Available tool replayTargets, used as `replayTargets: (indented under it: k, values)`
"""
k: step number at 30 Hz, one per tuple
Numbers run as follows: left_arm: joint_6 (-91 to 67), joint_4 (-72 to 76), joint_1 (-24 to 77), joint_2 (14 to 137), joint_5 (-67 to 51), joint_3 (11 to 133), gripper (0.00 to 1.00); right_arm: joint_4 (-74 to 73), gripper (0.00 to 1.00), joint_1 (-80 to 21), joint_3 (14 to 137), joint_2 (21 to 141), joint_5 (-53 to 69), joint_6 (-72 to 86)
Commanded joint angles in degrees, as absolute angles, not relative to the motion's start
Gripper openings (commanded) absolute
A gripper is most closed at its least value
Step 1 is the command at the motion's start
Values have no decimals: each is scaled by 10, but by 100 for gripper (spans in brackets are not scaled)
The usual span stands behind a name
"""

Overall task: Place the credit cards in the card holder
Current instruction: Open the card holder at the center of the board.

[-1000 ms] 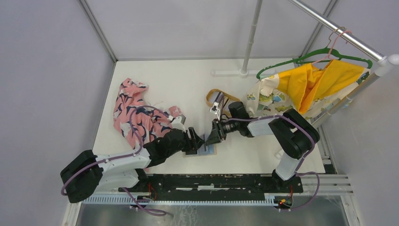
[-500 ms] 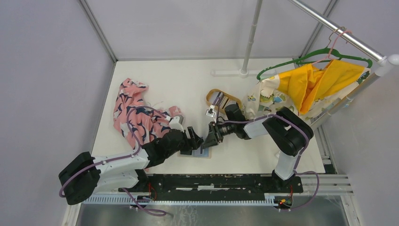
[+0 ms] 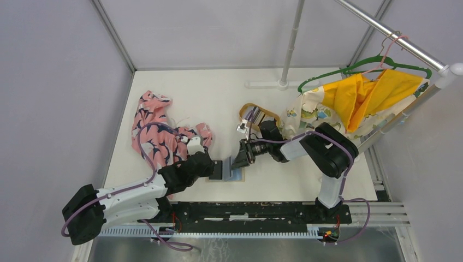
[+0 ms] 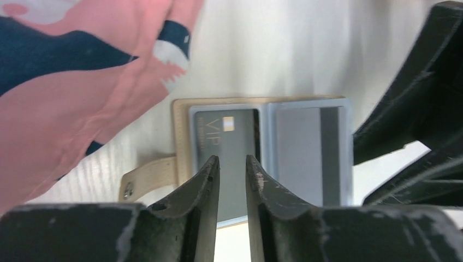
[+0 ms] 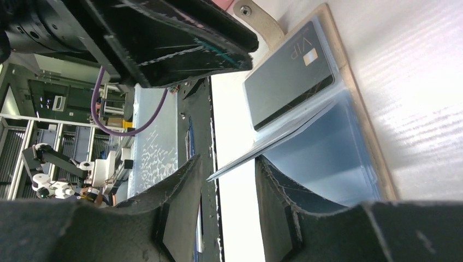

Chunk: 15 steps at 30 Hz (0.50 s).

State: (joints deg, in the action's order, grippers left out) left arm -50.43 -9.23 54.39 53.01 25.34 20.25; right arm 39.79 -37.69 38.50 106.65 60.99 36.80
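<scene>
The card holder lies open on the table, tan-edged with grey-blue panels. A dark credit card marked VIP sits in its left panel. A pale card with a dark stripe is at the right panel; in the right wrist view this card leans up at a tilt, its free edge between my right fingers. My right gripper is open around that edge at the wallet's right side. My left gripper hovers over the VIP card, narrowly open and empty.
A pink patterned garment lies just left of the wallet. An oval wooden-rimmed tray sits behind the right gripper. Yellow and printed clothes hang on a rack at the right. A white pole base stands at the back.
My left arm has drawn back to the left and its jaws have narrowed. My right gripper has moved slightly left, staying at the wallet's right panel.
</scene>
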Motion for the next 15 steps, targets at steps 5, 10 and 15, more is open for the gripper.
replayTargets:
  k: [5,10,15]
  values:
    - [-502,-162,542,554,306,235,25,383,46,-418,452,1092,600,344]
    - [-502,-160,542,545,291,227,27,372,46,-430,486,1118,592,341]
    - [-495,-133,542,536,273,210,28,320,46,-431,511,1131,581,298]
